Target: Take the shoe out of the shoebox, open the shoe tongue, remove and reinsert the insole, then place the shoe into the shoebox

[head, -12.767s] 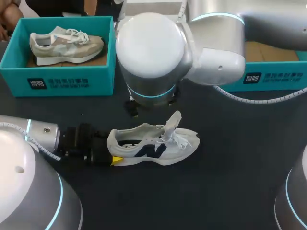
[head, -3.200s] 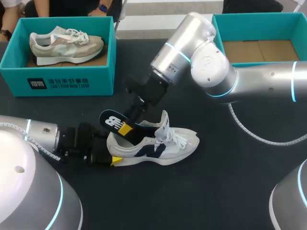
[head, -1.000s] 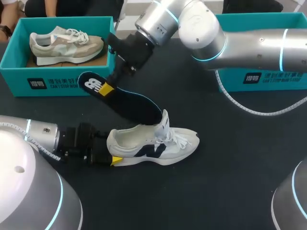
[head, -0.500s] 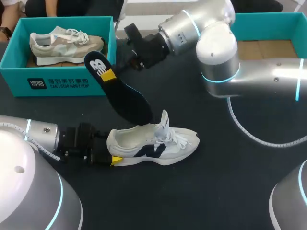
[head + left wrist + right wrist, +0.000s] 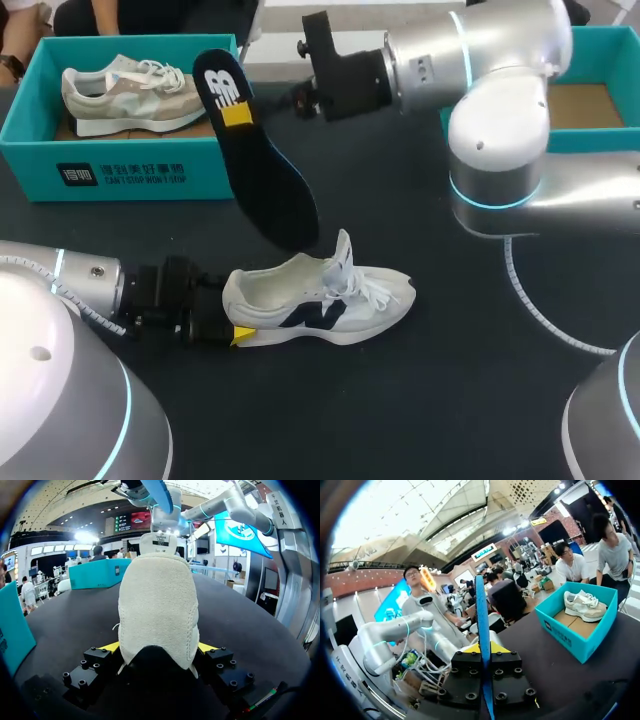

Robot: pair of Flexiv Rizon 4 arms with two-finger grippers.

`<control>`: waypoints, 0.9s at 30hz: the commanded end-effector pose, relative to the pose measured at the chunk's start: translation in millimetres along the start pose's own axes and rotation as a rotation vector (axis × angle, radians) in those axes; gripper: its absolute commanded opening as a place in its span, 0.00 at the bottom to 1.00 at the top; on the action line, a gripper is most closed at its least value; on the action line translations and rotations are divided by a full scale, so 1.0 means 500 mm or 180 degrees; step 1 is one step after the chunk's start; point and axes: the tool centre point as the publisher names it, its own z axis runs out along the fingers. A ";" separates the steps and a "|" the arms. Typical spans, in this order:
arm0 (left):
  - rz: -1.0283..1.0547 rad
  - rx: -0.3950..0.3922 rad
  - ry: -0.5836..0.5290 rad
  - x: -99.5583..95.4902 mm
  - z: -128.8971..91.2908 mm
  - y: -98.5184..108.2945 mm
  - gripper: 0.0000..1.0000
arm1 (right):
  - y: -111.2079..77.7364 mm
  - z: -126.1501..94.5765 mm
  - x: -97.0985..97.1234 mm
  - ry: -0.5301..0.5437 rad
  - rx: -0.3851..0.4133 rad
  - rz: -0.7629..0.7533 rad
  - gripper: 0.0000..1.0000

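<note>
Right fingers (image 5: 502, 649) pinching insole (image 5: 480, 610) edge-on, printed face in head view

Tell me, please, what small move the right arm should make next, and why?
Probably it should lift the just-removed insole further up and away from the shoe. The right end effector grips the insole near its heel end, and its toe end seems to hang just over the shoe's open mouth. The left end effector clamps the shoe's heel, so the shoe should hold steady.
</note>
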 end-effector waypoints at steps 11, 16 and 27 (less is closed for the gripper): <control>-0.0003 -0.0017 0.0003 0.000 0.000 0.006 0.00 | 0.071 -0.075 0.103 -0.0889 0.0282 -0.0039 0.00; -0.0003 -0.0017 0.0003 0.000 0.000 0.006 0.00 | 0.076 -0.076 0.106 -0.0944 0.0353 0.0007 0.00; -0.0003 -0.0017 0.0003 0.000 0.000 0.006 0.00 | 0.076 -0.076 0.106 -0.0944 0.0353 0.0007 0.00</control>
